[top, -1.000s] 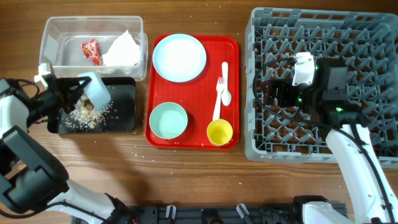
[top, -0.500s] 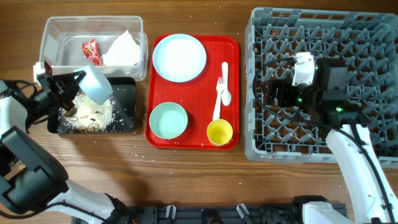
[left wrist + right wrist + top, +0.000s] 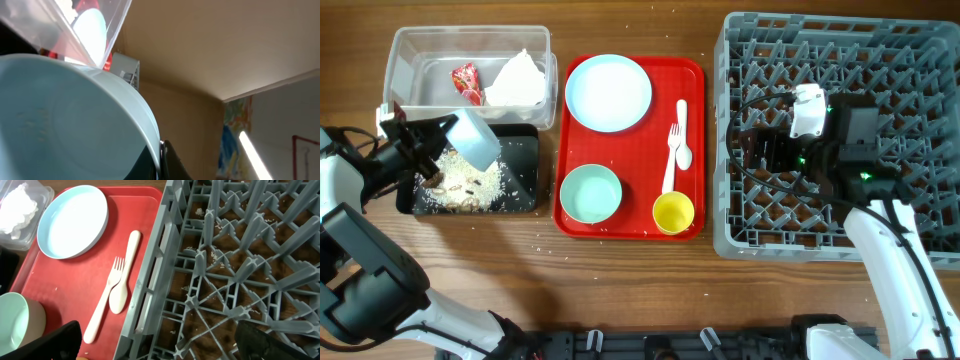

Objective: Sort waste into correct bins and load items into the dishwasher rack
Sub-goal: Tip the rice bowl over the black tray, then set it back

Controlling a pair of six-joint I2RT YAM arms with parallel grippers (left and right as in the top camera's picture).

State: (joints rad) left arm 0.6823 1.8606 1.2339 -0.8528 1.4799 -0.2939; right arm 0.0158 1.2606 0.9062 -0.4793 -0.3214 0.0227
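Left tool (image 3: 423, 141) grips the likely light, stiff blue bowl (image 3: 472, 137) by its rim over the black tray (image 3: 525, 165), frame left; right tool (image 3: 160, 345) spread wide, empty

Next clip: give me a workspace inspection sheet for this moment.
Surface: wooden table; stray grains beside black tray.
Job's things: wrapper and napkin in tub; scraps in black tray; plate, fork, spoon, mint bowl and cup on red tray; rack holds no dishes, only a few grains.
Clutter: nothing seen.
Grippers: left gripper shut on tipped blue bowl over black tray; right gripper open above rack.
Cables: black cable looped over rack.
Surroundings: beige wall, colourful poster and strip light beyond the table.
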